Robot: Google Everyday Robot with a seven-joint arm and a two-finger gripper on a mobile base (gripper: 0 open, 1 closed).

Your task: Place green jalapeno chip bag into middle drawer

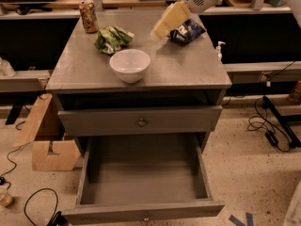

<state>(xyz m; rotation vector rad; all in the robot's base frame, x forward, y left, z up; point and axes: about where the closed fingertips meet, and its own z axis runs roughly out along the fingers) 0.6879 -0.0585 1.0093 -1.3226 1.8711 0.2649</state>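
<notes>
The green jalapeno chip bag [113, 38] lies crumpled on the grey cabinet top [188, 67], at the back left, just behind the white bowl [130, 65]. The middle drawer [146, 173] is pulled out below, its flat grey inside bare. My gripper [164, 22] hangs above the back of the cabinet top, right of the green bag and next to the dark blue-and-white chip bag [188, 31]. It holds nothing that I can see.
A drink can [88, 16] stands at the back left corner. The closed drawer front with a metal knob [141, 122] sits above the open drawer. A cardboard box [44, 140] and cables lie on the floor at the left; more cables lie at the right.
</notes>
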